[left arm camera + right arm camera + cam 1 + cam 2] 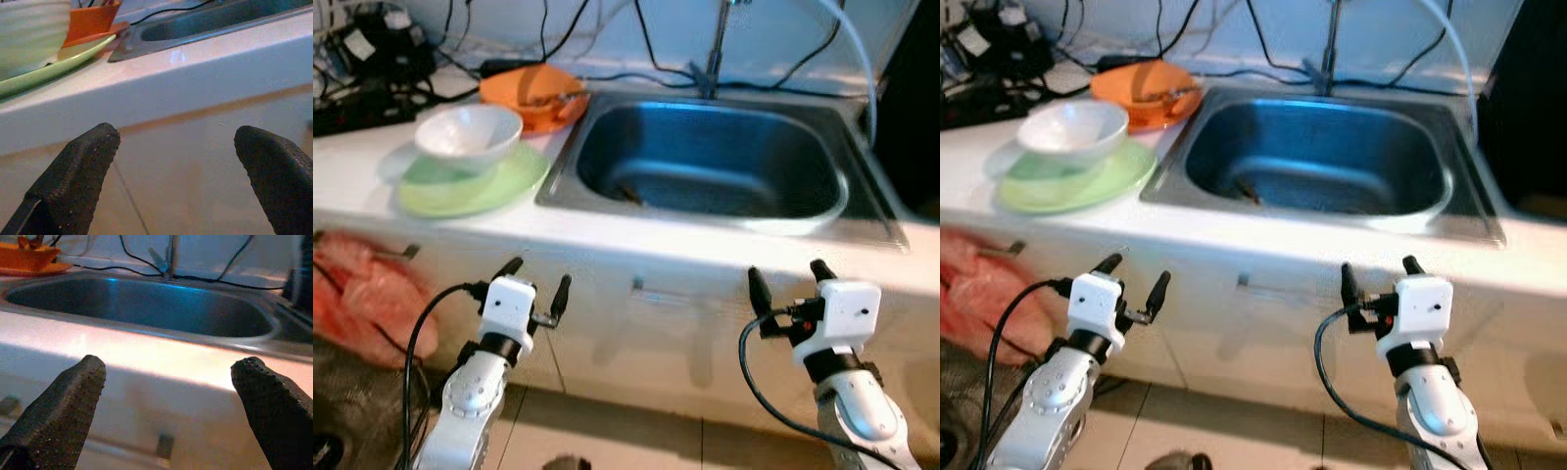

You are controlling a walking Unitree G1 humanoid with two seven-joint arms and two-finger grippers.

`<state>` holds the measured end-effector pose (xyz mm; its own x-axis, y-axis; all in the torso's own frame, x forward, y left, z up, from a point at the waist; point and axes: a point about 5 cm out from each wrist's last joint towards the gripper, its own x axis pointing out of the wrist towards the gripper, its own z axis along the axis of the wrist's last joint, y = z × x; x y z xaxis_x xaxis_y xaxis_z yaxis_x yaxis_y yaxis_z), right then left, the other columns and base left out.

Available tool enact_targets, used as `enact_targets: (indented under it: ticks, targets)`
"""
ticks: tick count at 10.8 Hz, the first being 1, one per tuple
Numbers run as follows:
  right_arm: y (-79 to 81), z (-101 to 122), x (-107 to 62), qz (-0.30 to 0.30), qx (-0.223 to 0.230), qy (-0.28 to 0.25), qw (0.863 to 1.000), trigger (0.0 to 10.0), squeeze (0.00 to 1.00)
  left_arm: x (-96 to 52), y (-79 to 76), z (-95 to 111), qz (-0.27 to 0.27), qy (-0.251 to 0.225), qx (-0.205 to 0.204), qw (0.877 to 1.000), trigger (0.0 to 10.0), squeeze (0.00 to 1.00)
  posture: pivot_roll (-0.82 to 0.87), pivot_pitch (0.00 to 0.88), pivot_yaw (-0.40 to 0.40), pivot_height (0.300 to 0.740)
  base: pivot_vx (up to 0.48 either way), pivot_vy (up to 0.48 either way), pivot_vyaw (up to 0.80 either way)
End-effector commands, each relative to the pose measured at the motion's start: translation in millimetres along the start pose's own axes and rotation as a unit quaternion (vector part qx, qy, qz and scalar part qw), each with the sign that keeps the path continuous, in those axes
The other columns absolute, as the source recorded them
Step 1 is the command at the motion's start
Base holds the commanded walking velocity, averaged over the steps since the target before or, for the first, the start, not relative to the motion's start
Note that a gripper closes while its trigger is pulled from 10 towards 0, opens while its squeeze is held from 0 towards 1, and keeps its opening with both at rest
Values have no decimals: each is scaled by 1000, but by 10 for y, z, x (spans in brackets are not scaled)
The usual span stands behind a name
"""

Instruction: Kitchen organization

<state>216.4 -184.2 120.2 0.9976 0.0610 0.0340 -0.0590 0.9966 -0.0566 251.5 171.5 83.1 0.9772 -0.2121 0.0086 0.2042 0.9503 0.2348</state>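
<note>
Both silver arms are raised in front of the robot, wrists bent up so the black fingers point ahead. The left gripper (536,279) has its jaws spread wide with nothing between them. The right gripper (791,277) sits level with it, well apart, jaws equally wide and empty. Black cables loop from each wrist.

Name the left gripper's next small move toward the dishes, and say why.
Probably raise the open left gripper above the counter edge toward the white ceramic bowl. It hangs below the white countertop, empty, and the bowl sits on the round pale green plate above it.
</note>
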Motion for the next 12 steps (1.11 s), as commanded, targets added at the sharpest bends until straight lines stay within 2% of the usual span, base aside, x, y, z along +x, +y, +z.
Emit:
enact_targets:
  ticks: [1, 6, 7, 10, 12]
  targets:
    - [-27, 30, -5, -4, -4, -2, 1000, 10000, 1000, -2, -9, 14, -2, 1, 3, 1000, 10000, 0, -6, 10, 47, 740, 0, 0, 0]
    - [-27, -12, -22, -3, -8, 6, 1000, 10000, 1000, 20, -12, -10, -7, 10, 6, 1000, 10000, 0, -9, 3, 49, 740, 0, 0, 0]
    - [-44, -88, -49, -4, -11, 18, 1000, 10000, 1000, 28, -20, -87, -12, 25, 8, 1000, 10000, 0, -7, 0, 48, 740, 0, 0, 0]
    - [-145, -489, -214, -12, -28, 88, 996, 10000, 1000, 8, -72, -444, -28, 94, 18, 995, 10000, 0, -14, 0, 50, 740, 0, 0, 0]
    - [-213, -1011, -337, -12, -5, 198, 980, 10000, 1000, -59, -66, -846, -23, 189, 4, 982, 10000, 0, -12, 0, 50, 740, 0, 0, 0]
